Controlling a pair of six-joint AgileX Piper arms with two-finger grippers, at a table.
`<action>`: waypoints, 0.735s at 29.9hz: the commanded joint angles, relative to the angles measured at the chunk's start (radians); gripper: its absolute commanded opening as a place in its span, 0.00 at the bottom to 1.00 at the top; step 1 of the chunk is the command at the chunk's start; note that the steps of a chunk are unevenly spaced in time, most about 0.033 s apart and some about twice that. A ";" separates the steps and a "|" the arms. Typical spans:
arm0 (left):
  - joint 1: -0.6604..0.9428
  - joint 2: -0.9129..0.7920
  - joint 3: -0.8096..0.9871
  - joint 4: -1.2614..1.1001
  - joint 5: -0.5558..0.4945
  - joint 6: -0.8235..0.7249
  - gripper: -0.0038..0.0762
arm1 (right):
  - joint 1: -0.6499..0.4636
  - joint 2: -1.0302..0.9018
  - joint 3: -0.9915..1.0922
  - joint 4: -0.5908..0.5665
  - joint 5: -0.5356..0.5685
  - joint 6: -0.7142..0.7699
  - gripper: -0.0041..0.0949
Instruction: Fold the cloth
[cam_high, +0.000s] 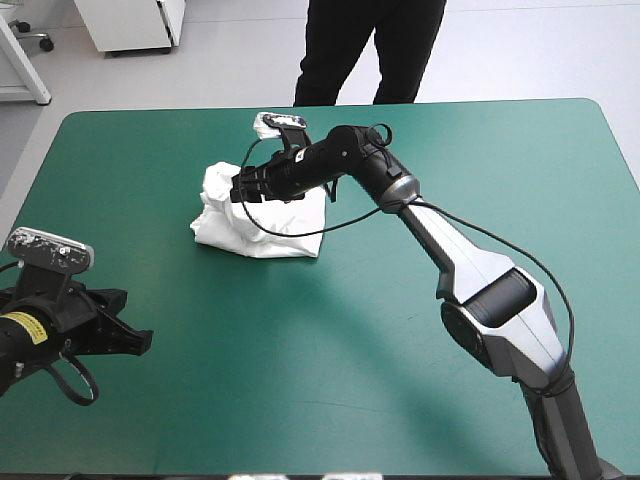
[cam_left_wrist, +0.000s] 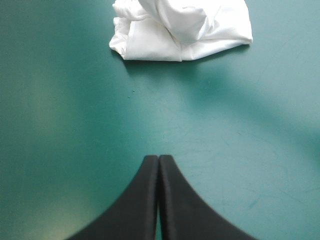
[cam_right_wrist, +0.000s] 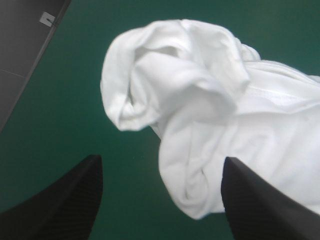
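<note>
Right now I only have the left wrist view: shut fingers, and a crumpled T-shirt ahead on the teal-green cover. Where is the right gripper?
Observer: The right gripper is over the T-shirt, above the heap's far side.
Operator: Has it grabbed the cloth?
Observer: No. In its wrist view the fingers stand open, with a fold of cloth showing between them.
Operator: Where on the table is the heap?
Observer: In the far half of the table, left of its centre.
</note>
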 joint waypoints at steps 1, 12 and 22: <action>0.000 0.002 -0.022 -0.007 -0.057 -0.013 0.04 | -0.019 -0.073 -0.075 -0.081 0.073 0.063 0.65; 0.000 0.002 -0.012 -0.007 -0.096 -0.013 0.04 | -0.097 -0.065 -0.070 -0.303 0.182 0.150 0.65; 0.000 0.002 -0.012 -0.007 -0.114 -0.013 0.04 | -0.116 0.031 -0.064 -0.314 0.181 0.150 0.65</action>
